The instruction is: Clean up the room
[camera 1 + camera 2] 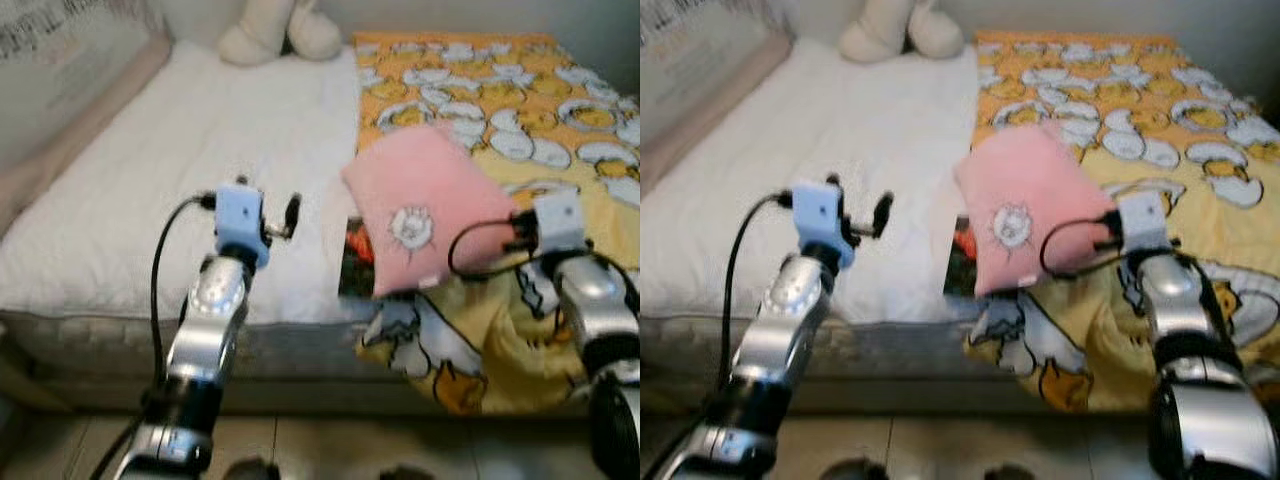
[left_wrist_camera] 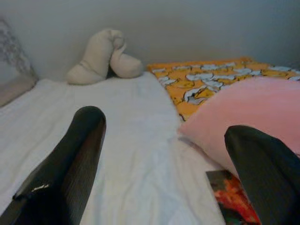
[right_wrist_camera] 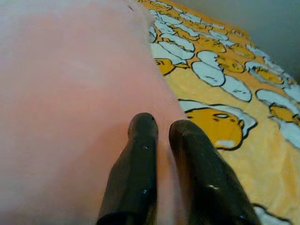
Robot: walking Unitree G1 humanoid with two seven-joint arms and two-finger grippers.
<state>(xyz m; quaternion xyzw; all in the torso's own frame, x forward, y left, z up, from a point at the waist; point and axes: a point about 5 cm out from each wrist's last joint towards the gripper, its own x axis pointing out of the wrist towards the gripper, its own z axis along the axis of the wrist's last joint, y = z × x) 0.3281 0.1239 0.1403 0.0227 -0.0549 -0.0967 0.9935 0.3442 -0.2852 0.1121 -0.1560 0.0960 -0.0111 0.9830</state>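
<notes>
- My right tool is pinched on the edge of the soft pink square pillow with a small flower-like print, which lies partly on the bed's yellow duck-patterned blanket.
- My left tool is spread wide, holding nothing, above the white mattress cover.
- The pillow looks light and floppy; it should sag from an edge pinch, so a deeper corner hold seems safer.
</notes>
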